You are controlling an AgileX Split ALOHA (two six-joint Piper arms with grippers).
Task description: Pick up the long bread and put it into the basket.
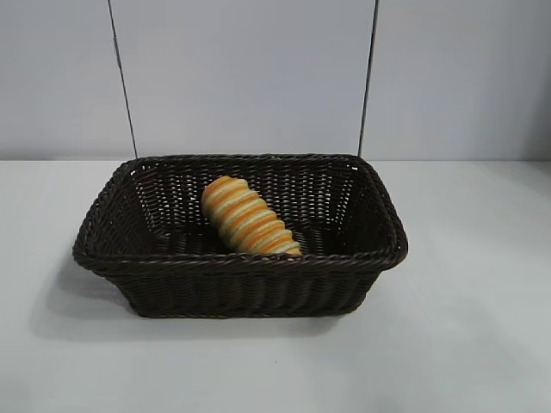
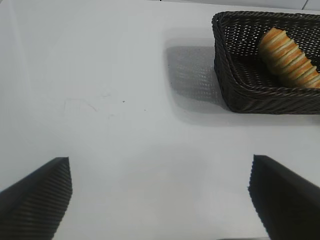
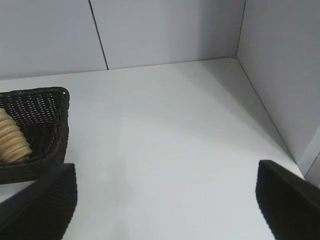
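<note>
The long bread (image 1: 248, 217), an oval loaf striped golden-orange and pale yellow, lies slantwise inside the dark brown wicker basket (image 1: 241, 261) at the table's middle. Both wrist views catch it too: the long bread (image 2: 290, 57) in the basket (image 2: 250, 95), and one end of the long bread (image 3: 11, 141) in the basket (image 3: 52, 125). My left gripper (image 2: 160, 172) stands open over bare table, well away from the basket. Over bare table, my right gripper (image 3: 166, 177) is open as well, holding nothing. Neither arm shows in the exterior view.
The white table (image 1: 465, 344) stretches around the basket on all sides. Grey wall panels (image 1: 258, 77) close the back, and a side wall (image 3: 280, 65) meets the table at a corner in the right wrist view.
</note>
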